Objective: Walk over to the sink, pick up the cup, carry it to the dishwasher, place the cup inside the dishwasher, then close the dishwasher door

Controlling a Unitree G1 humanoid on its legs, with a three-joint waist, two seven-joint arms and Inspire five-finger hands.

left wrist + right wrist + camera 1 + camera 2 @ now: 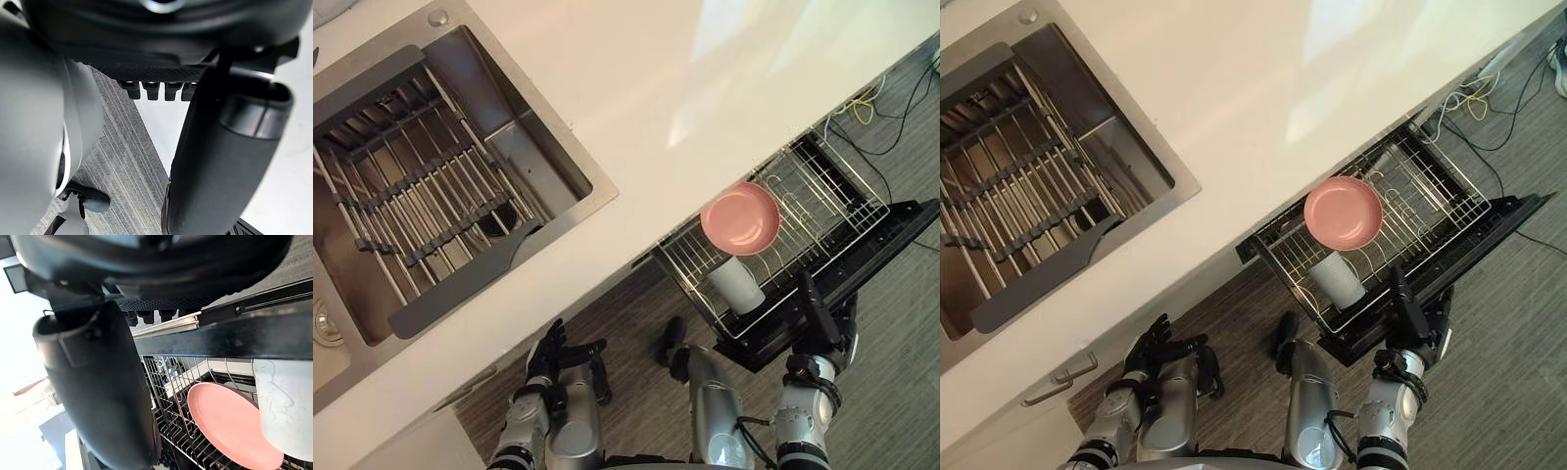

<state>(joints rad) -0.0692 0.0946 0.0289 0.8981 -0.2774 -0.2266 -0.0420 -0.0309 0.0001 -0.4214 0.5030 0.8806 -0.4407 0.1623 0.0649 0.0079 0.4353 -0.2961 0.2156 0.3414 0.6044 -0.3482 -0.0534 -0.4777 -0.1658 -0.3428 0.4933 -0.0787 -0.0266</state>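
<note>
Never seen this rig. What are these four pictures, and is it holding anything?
It is a humanoid robot with two arms and fingered hands. The two wide pictures come from a stereo camera on its head, looking down: a white counter with a steel sink, and below it an open dishwasher door with the rack pulled out. A white cup and a pink plate sit in the rack. The two close ones are wrist cameras, looking along each hand. The left hand hangs open by the counter front; the right hand, fingers straight, is at that door's edge. Neither holds anything.
</note>
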